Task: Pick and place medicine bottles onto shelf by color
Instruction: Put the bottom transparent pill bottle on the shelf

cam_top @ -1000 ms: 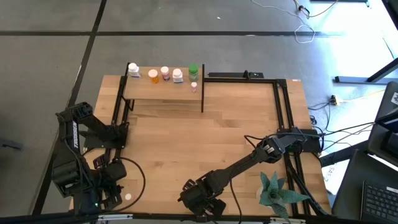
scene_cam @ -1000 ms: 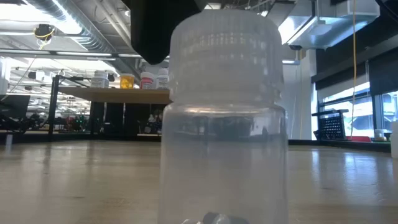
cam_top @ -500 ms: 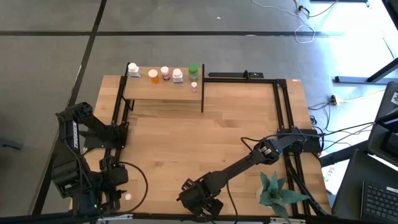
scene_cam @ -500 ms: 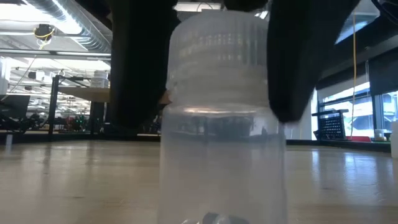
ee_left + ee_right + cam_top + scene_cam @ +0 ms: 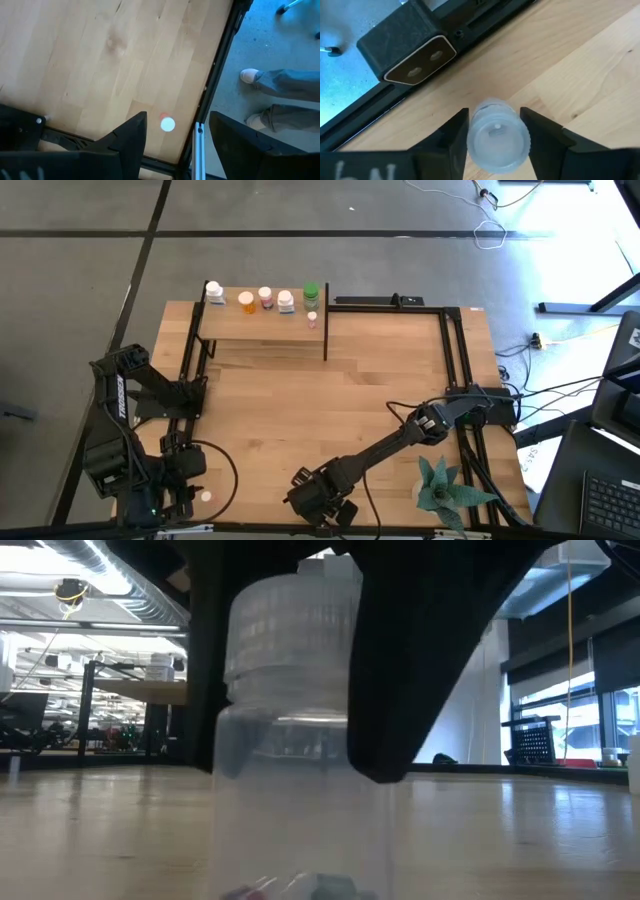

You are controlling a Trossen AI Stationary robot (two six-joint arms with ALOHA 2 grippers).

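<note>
A clear medicine bottle (image 5: 497, 137) with a ribbed clear cap stands at the table's near edge. It fills the low view (image 5: 300, 740). My right gripper (image 5: 325, 510) is down over it and shut on it. My left gripper (image 5: 177, 132) hangs open above the near left corner, over a tiny white-capped pink bottle (image 5: 167, 124) that stands on the wood (image 5: 205, 496). At the far left the shelf (image 5: 265, 328) carries white (image 5: 215, 292), orange (image 5: 246, 301), pink (image 5: 266, 297), white (image 5: 286, 301) and green (image 5: 311, 293) bottles, with a small pink one (image 5: 312, 318) in front. My right gripper pinches the clear bottle between its two fingers at the cap and shoulder (image 5: 470, 135), one finger on each side. The fingers (image 5: 420, 660) come from above, slanting down. The bottle stands upright on the table.
A green spiky plant (image 5: 440, 485) sits to the right of my right gripper. The black camera box (image 5: 410, 55) and a black rail line the near edge just past the clear bottle. A person's legs (image 5: 280, 85) stand beyond the table's near rail.
My right gripper has come down around the clear bottle and its fingers have closed against the cap. The bottle has slid a little sideways on the table. My left gripper has turned slightly about its wrist and stays open.
</note>
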